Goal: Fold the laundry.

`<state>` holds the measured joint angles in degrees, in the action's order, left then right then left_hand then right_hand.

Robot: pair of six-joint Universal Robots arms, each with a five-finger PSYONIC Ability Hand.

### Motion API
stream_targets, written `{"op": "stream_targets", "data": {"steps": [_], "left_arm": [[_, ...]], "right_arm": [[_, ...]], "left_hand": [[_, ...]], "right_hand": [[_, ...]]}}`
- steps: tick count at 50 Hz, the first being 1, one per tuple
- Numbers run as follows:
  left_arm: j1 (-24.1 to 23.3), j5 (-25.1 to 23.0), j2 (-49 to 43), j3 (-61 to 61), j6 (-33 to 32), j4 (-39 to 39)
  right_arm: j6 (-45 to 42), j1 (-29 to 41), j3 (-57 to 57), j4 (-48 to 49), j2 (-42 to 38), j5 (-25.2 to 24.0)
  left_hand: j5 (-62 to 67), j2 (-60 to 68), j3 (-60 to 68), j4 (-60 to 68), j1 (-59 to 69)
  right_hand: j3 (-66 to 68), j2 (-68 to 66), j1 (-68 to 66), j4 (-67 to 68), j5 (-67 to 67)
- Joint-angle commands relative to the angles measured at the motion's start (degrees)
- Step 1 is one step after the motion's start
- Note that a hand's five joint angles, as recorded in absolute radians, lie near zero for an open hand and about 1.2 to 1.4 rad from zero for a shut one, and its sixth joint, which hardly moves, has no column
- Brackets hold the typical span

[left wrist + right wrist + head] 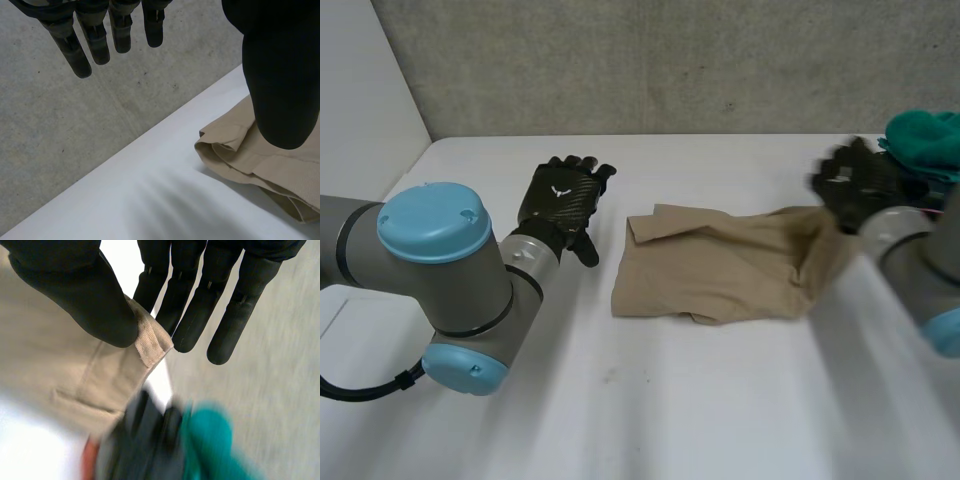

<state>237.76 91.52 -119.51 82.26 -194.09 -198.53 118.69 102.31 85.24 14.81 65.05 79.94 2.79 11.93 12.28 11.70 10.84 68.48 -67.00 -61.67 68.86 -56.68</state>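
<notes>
1. Fingers (99, 47) straight and spread, thumb held apart, our left hand (563, 203) hovers just left of the tan garment (720, 268) and holds nothing. In its wrist view the thumb hangs over the garment's left folded corner; we cannot tell whether it touches.
2. The tan garment lies loosely folded on the white table (650, 400), with its left part flat and its right end raised off the surface.
3. At the garment's right end, our right hand (858, 183) pinches a stitched corner tab between thumb and fingers, and that end hangs from the pinch.
4. Just beyond the garment's right end, past the right hand, sits a teal cloth (925, 135) on other laundry too blurred to name.
5. We judge the fabric to be a light woven twill: soft, limp and not slippery, likely to sag and crease wherever it is unsupported. Seams and hems offer the surest hold. We would take the left corner with the free hand so both ends lift evenly.
</notes>
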Motion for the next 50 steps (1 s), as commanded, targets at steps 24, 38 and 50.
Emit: {"op": "stream_targets", "data": {"steps": [24,38,50], "left_arm": [[1.22,1.56,2.62,-5.17,0.99,-1.51],[-5.99,-4.6,-15.91,-27.65,4.95,10.86],[-5.38,-0.74,-29.55,-41.56,3.19,30.39]], "right_arm": [[42.81,17.85,-3.33,6.81,-0.37,-12.27],[51.12,7.47,-16.23,-16.37,-9.22,-8.75],[45.49,7.38,-28.02,-24.03,-23.29,-7.87]], "left_hand": [[0.28,1.14,0.79,1.37,2.24],[3.98,4.85,4.49,5.07,5.94],[3.81,4.68,4.32,4.91,5.77]], "right_hand": [[-58.48,57.0,51.67,-58.86,56.68],[-58.48,57.0,51.67,-58.86,56.68],[-58.48,57.0,51.67,-58.86,56.68]]}}
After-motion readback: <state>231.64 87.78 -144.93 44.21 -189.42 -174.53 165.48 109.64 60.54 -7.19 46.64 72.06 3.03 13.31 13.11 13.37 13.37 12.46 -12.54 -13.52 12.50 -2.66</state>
